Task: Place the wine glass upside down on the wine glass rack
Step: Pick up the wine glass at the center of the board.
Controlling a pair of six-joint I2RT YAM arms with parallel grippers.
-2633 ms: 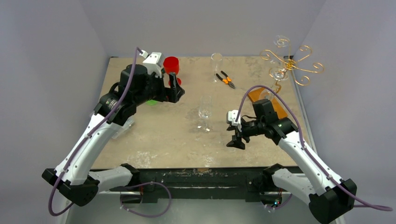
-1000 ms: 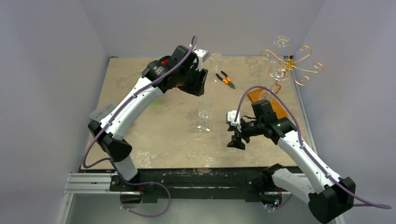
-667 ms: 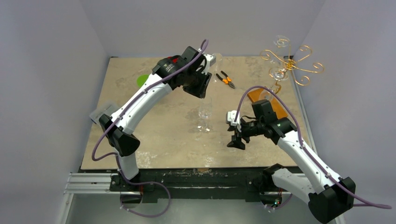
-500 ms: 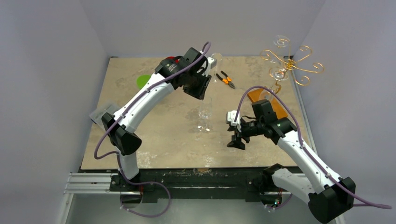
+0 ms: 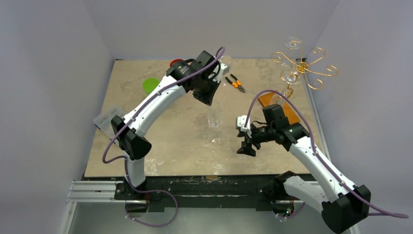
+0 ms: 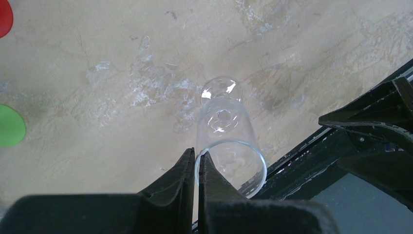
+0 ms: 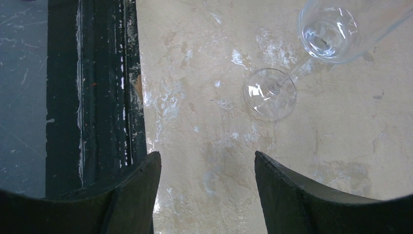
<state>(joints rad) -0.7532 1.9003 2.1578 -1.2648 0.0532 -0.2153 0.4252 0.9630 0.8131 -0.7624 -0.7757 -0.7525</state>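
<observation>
The left gripper (image 6: 197, 155) is clenched on the rim of the wine glass (image 6: 226, 136). The thin wall of the bowl is pinched between the two black fingers (image 6: 175, 180) at the side of the rim nearest the wrist camera. From there the glass hangs down and away, bowl first, then the stem, then the round foot (image 6: 221, 90) over the mottled beige table (image 5: 160, 141). The right wrist view shows the stem leaning, and I can't quite tell whether the foot rests on the table or is just clear of it.

The right gripper (image 7: 205, 156) stands released, its fingers wide apart with only bare tabletop between them. It hovers low, near the front edge, with the foot of the glass just beyond its fingertips.

The glass is near the middle of the table, well apart from the wine glass rack (image 5: 303, 67) at the far right corner. The rack's gold wire curls spread from one stem above an orange-brown wooden base (image 5: 266, 100), partly hidden behind the right arm. Two clear glasses (image 5: 290, 76) sit among the curls.

Behind the left wrist lie pliers (image 5: 236, 83) with orange grips, beside a tall clear glass (image 5: 225, 61). A green disc (image 5: 151, 85) and a red object (image 5: 175, 63) sit toward the far left. Any lettering on the arm housings is too small to read.
</observation>
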